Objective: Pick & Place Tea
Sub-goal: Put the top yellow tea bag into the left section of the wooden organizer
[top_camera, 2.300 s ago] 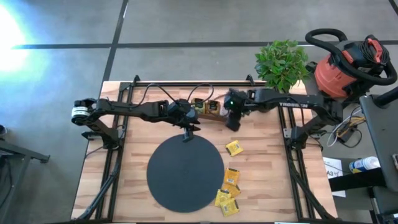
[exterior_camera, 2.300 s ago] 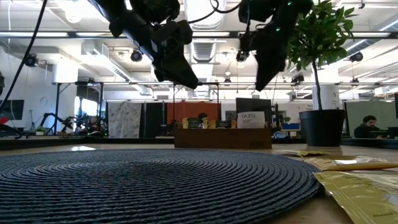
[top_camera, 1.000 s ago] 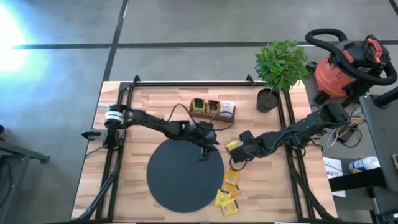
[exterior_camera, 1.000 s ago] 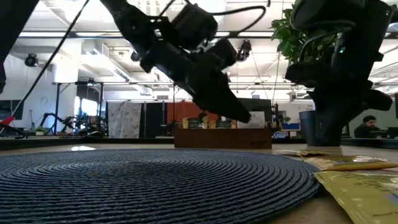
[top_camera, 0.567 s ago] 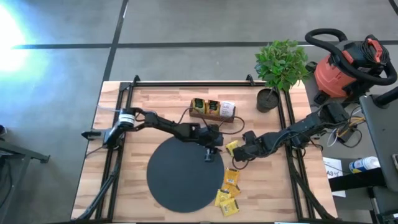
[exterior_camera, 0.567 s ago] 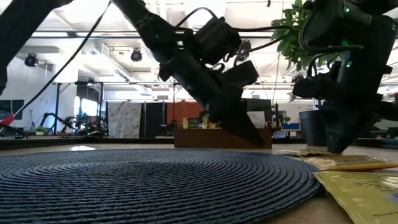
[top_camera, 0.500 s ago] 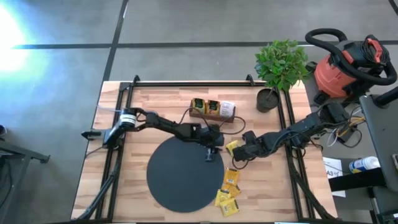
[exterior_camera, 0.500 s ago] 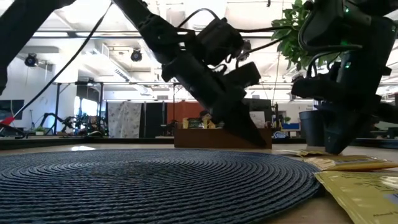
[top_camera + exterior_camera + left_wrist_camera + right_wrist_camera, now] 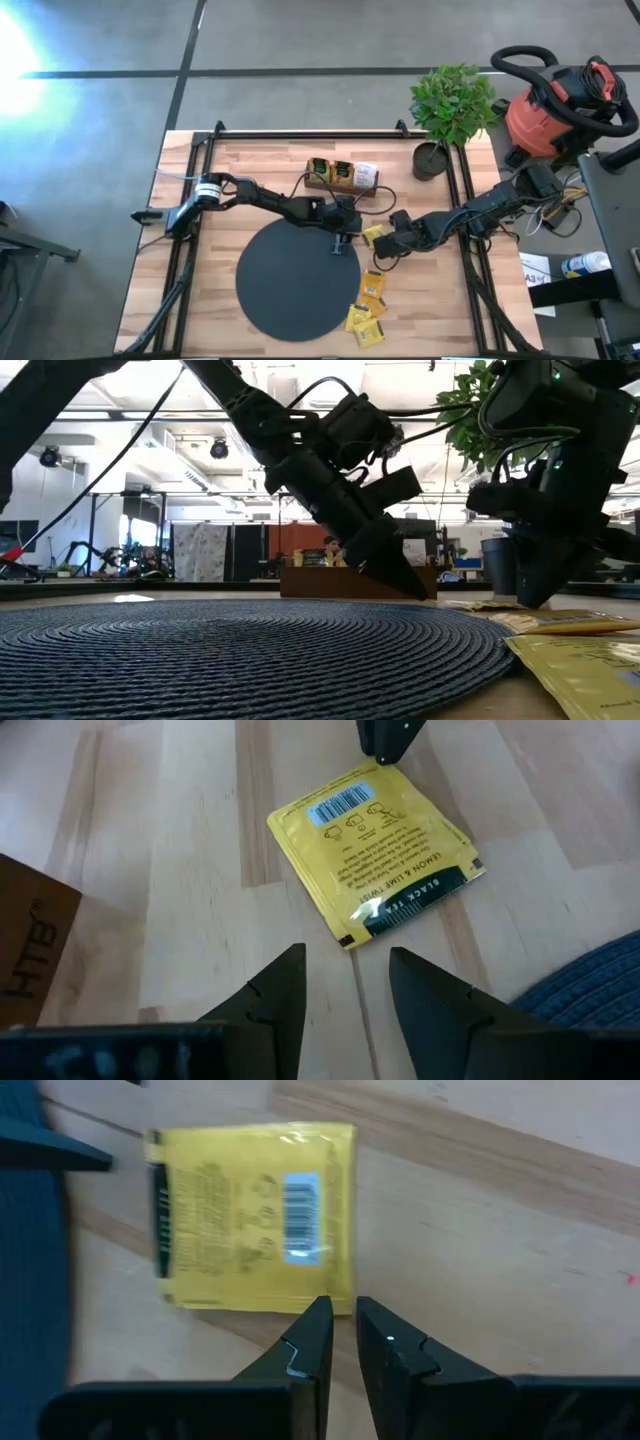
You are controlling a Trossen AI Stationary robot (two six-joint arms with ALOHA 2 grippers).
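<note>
A yellow tea sachet (image 9: 375, 234) lies flat on the wooden table, just off the right rim of the black disc (image 9: 290, 290). In the left wrist view the sachet (image 9: 375, 850) shows its printed back and barcode. My left gripper (image 9: 340, 243) slants down over the disc's far right rim. It is open (image 9: 345, 985) and stops short of the sachet's near edge, with nothing between its fingers. My right gripper (image 9: 384, 244) points steeply down at the sachet's other edge (image 9: 300, 1295). Its fingers (image 9: 340, 1335) are shut. My right gripper comes from above, pointing steeply down, with its shut fingertips (image 9: 388, 742) at the sachet's barcode edge (image 9: 335, 802). I cannot tell whether they touch it. The sachet lies flat on the table.
Several more yellow sachets (image 9: 370, 305) lie to the right of the disc, toward the near edge. A brown wooden tray (image 9: 343, 175) with tea boxes stands at the far middle, and a potted plant (image 9: 440, 150) at the far right. Black frame rails (image 9: 470, 250) run along both sides.
My left gripper has gone down and toward the table's right, closer to the sachet, and has tipped further downward, staying open. Its elbow has swung toward the table's middle. The sachet has not moved.
</note>
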